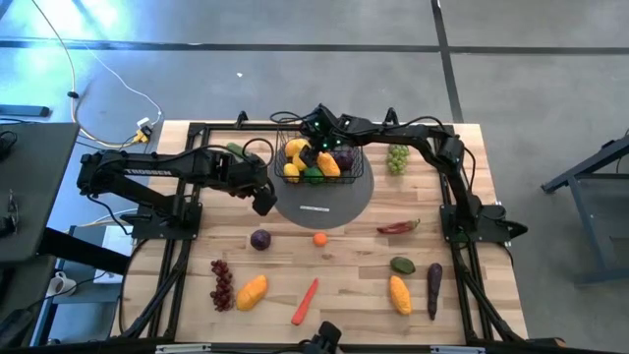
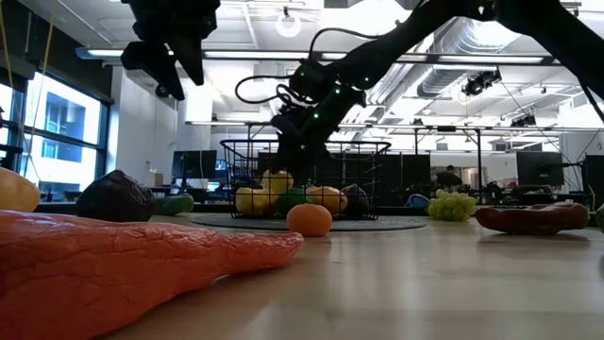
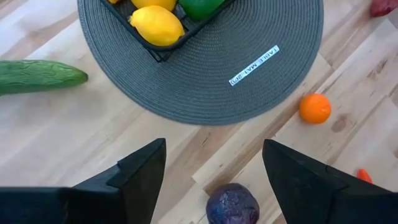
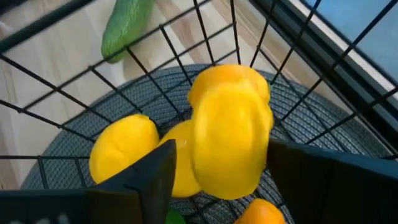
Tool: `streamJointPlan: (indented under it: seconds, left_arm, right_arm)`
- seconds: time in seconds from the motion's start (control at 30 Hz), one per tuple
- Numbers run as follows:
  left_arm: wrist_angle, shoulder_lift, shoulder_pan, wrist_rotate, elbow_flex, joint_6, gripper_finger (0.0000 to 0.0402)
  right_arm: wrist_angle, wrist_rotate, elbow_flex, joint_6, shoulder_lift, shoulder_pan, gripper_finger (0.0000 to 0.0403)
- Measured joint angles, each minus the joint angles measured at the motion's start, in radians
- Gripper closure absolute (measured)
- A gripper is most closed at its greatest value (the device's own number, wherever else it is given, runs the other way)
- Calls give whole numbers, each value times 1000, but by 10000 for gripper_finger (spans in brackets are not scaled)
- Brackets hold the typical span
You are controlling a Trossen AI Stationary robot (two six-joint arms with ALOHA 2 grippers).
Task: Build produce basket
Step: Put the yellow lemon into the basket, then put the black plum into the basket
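The black wire basket (image 1: pixel 316 157) stands on the grey round mat (image 1: pixel 329 197) and holds lemons (image 3: pixel 155 25), a green fruit, an orange mango (image 1: pixel 329 165) and a purple fruit. My right gripper (image 4: pixel 221 174) is open and reaches down into the basket's far left part (image 1: pixel 316 133). Its fingers stand on either side of a yellow-orange fruit (image 4: pixel 231 134) that sits on top of the lemons. My left gripper (image 3: pixel 214 168) is open and empty. It hovers over the table by the mat's left edge (image 1: pixel 263 204), above a purple plum (image 3: pixel 232 204). My right gripper comes at the yellow-orange fruit slanting down from above, one finger on each side. A gap shows beside one finger (image 4: pixel 155 177). The other finger (image 4: pixel 311 174) covers the fruit's edge, so I cannot tell whether it touches.
A cucumber (image 1: pixel 234 149) lies left of the basket and green grapes (image 1: pixel 397 157) lie to its right. Nearer the front lie a red chili (image 1: pixel 398 227), a small orange (image 1: pixel 320 238), red grapes (image 1: pixel 222 283), two mangoes (image 1: pixel 252 291), a carrot (image 1: pixel 306 301) and an eggplant (image 1: pixel 433 290).
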State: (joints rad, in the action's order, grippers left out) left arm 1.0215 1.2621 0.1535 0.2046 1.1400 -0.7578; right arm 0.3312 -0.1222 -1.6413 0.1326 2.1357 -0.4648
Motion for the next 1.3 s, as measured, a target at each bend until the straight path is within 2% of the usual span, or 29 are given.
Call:
streamJointPlan:
  seconds: [0.13, 0.33, 0.53, 0.83, 1.3]
  left_arm:
    - [3, 0, 0, -20, 0, -2, 128]
    - [35, 0, 7, -45, 0, -66, 101]
    - [70, 1, 4, -103, 0, -145, 95]
    - [71, 1, -96, -109, 0, -285, 96]
    - [81, 70, -268, -67, 0, -278, 98]
  right_arm:
    - [18, 1, 0, 13, -2, -2, 153]
    - [54, -2, -3, 16, -17, -9, 148]
    - [215, -10, -99, -27, -17, -9, 148]
    - [391, -1, -245, -37, -17, -9, 148]
    - [675, 12, -383, 50, -17, 16, 148]
